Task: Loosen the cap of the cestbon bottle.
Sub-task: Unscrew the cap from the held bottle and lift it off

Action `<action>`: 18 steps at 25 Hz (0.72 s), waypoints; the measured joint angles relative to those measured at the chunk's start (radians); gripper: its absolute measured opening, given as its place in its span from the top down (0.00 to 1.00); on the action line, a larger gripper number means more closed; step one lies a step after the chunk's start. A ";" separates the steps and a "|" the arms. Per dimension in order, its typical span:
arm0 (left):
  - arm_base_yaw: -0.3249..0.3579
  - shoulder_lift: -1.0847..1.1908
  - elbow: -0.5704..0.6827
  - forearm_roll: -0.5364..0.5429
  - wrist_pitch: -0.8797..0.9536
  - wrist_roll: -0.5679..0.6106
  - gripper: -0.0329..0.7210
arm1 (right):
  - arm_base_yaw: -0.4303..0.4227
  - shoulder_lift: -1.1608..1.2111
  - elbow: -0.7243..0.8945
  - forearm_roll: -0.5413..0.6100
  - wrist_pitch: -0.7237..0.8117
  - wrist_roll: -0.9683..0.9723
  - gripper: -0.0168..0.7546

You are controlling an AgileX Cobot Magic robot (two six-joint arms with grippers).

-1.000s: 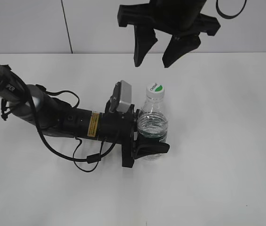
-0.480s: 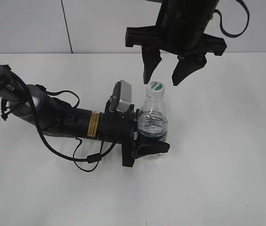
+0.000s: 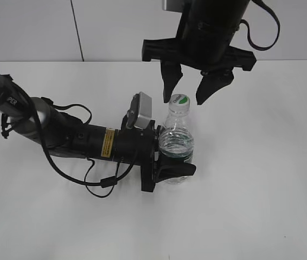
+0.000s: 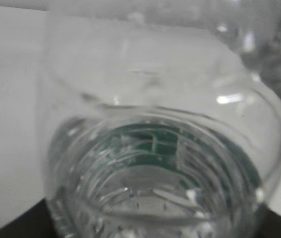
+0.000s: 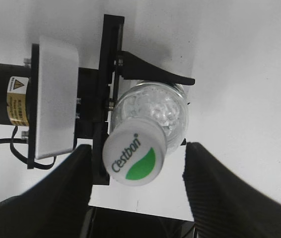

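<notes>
The cestbon bottle (image 3: 175, 142) stands upright on the white table, clear and ribbed, with a dark green label band low on it. My left gripper (image 3: 179, 161) is shut on its lower body from the left, and the bottle (image 4: 155, 148) fills the left wrist view. The cap (image 3: 179, 102) is white with a green patch. My right gripper (image 3: 186, 97) hangs open straight above, one fingertip on each side of the cap and clear of it. Seen from the right wrist, the cap (image 5: 133, 158) lies between the two black fingers (image 5: 56, 193), closer to the left one.
The left arm (image 3: 88, 141) lies low across the table from the left, with its grey camera box (image 3: 141, 111) beside the bottle's neck and loose cables (image 3: 100, 183) in front. A white wall (image 3: 34, 27) stands behind the table (image 3: 251, 189).
My right gripper has come down from well above and now brackets the cap at its height. The bottle and the left gripper have stayed still.
</notes>
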 joint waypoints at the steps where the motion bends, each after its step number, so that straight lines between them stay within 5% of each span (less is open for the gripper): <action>1: 0.000 0.000 0.000 0.000 0.001 0.000 0.42 | 0.000 0.000 0.000 0.000 0.000 0.000 0.40; 18: 0.000 0.000 0.000 0.000 0.005 0.000 0.42 | 0.000 0.011 0.000 0.009 0.000 0.000 0.44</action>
